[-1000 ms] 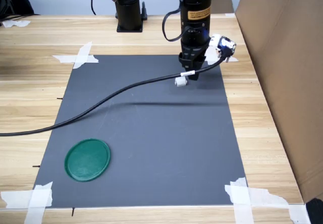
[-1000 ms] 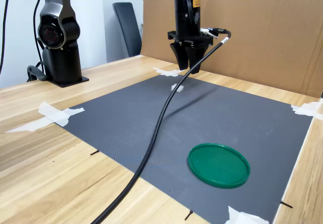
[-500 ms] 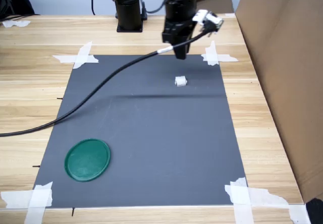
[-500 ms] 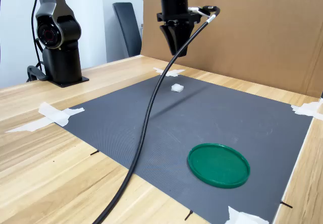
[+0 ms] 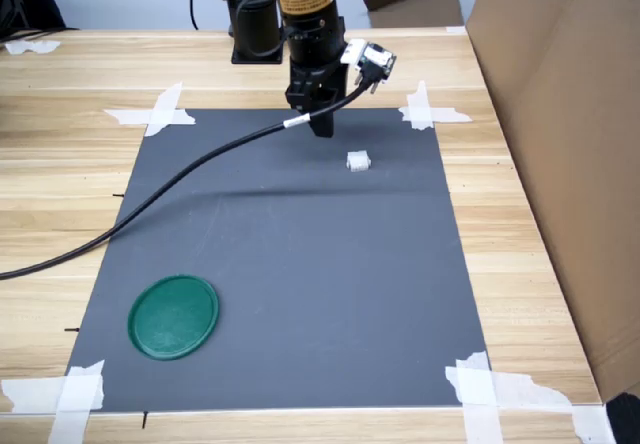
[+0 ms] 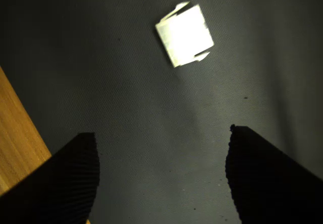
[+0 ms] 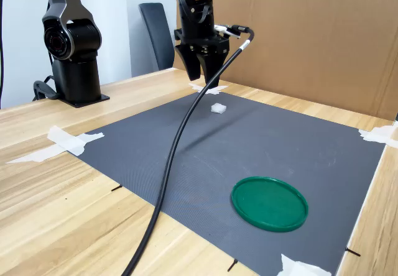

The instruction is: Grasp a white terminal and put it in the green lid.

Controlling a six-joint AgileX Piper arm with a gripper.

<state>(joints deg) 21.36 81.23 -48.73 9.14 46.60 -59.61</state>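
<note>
Hovering gripper [image 6: 161, 176] open, empty; fingertips cropped in wrist view; white terminal [image 6: 184, 34] overexposed.

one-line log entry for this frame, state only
end effector: open, empty, above mat | white terminal: on mat, ungrasped | green lid: empty

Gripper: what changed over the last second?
The gripper swung toward the first exterior view's left, open and empty, cable trailing. Terminal stayed on the mat; green lid unmoved.
</note>
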